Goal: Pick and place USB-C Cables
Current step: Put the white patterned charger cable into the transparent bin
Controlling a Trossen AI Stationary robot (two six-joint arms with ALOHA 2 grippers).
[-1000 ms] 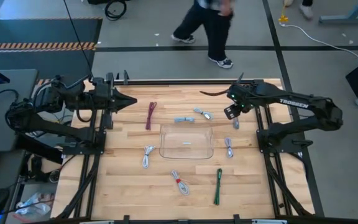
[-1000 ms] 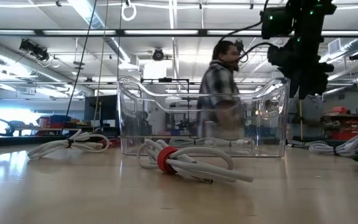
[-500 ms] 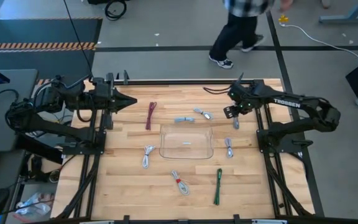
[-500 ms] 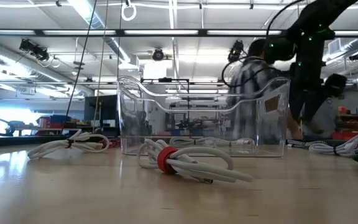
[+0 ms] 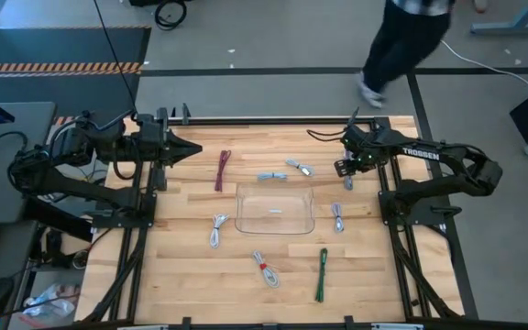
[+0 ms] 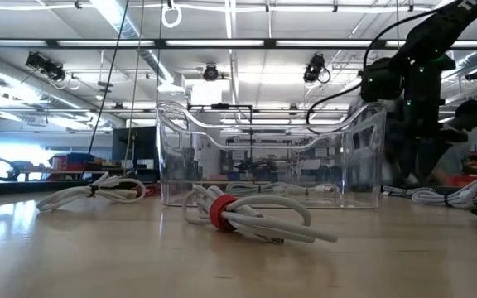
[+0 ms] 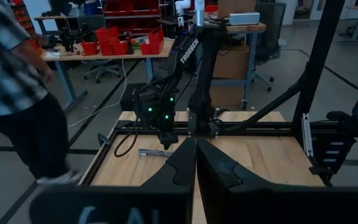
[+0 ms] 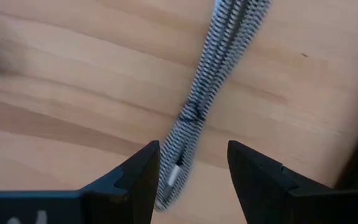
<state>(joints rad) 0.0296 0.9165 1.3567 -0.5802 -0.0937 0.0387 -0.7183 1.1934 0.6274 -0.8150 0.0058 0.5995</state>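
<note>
Several small bundled cables lie flat on the wooden table around a clear plastic tray (image 5: 275, 208). They are a dark red one (image 5: 223, 170), a grey-blue one (image 5: 271, 176), a silver one (image 5: 299, 167), white ones (image 5: 218, 229), one with a red tie (image 5: 264, 268) and a green one (image 5: 322, 273). My right gripper (image 5: 345, 170) is open, pointing down over a grey braided cable (image 5: 347, 182). In the right wrist view its fingers (image 8: 191, 158) stand on either side of that cable's (image 8: 219, 68) near end without touching it. My left gripper (image 5: 195, 147) waits shut at the far left.
Another grey cable (image 5: 337, 217) lies just right of the tray. In the low view the tray (image 6: 272, 157) stands behind the red-tied cable (image 6: 247, 215). A person (image 5: 401, 41) walks on the floor beyond the table's far edge. Bare wood lies along the near edge.
My right gripper has come down toward the grey braided cable near the table's far right, staying open. The person behind the table has walked toward the right.
</note>
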